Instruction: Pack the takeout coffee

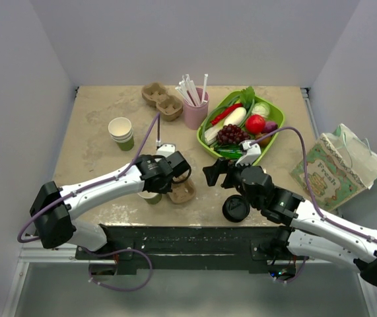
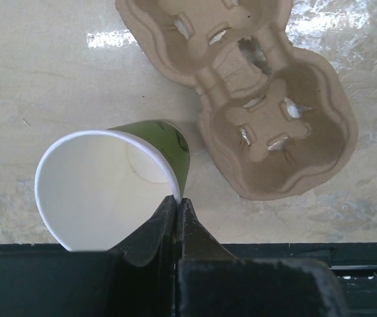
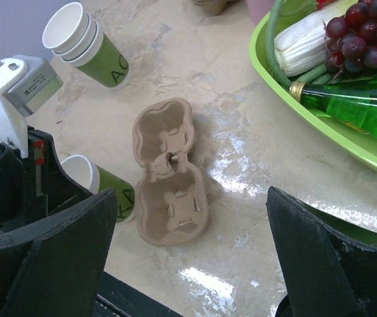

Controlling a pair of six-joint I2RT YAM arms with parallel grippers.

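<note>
Two cup carriers (image 1: 162, 100), one cup stack (image 1: 121, 131), one loose cup (image 2: 102, 188).

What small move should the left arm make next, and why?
Probably open and let go of the green cup where it stands beside the cardboard carrier. The left tool is pinched on the cup's rim. The cup sits beside the carrier, not in it, and both pockets look empty.

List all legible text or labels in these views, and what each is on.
"Fresh": on the paper bag; its other print is too small to read.
"AC": on the stacked green cups, partly cut off.
Lone green cup: mark too partial to read.
Green bottle: no legible label.
</note>
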